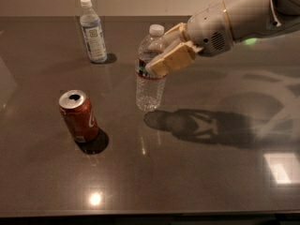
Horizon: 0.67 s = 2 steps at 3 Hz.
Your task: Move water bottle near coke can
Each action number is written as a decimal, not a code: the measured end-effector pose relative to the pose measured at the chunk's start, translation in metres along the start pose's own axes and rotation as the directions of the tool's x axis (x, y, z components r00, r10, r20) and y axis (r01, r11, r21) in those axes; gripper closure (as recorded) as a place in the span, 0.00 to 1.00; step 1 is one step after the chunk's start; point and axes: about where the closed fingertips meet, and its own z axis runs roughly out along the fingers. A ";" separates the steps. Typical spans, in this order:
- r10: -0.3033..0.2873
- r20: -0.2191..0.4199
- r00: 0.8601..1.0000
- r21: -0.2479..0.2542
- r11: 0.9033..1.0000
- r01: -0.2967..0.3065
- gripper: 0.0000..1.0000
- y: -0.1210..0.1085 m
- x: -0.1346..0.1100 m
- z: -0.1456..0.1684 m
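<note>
The water bottle (150,86) is clear ribbed plastic with a white cap and a dark label band. It hangs upright a little above the dark table, near its middle. My gripper (165,50) is shut on the bottle's upper part, with tan fingers (173,59) on either side of it. The white arm reaches in from the upper right. The coke can (78,115) stands upright to the left of the bottle, about a bottle's height away. It is red with a silver top.
A second clear bottle with a large pale blue-white label (92,31) stands at the back left. The dark glossy table (211,182) has its front edge along the bottom of the view. The arm's shadow lies to the right of the water bottle.
</note>
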 end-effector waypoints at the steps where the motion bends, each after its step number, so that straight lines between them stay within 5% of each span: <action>1: -0.051 0.009 0.999 -0.073 0.996 0.051 1.00 0.030 -0.009 0.026; 2: -0.094 0.015 0.995 -0.120 0.988 0.096 1.00 0.047 -0.018 0.050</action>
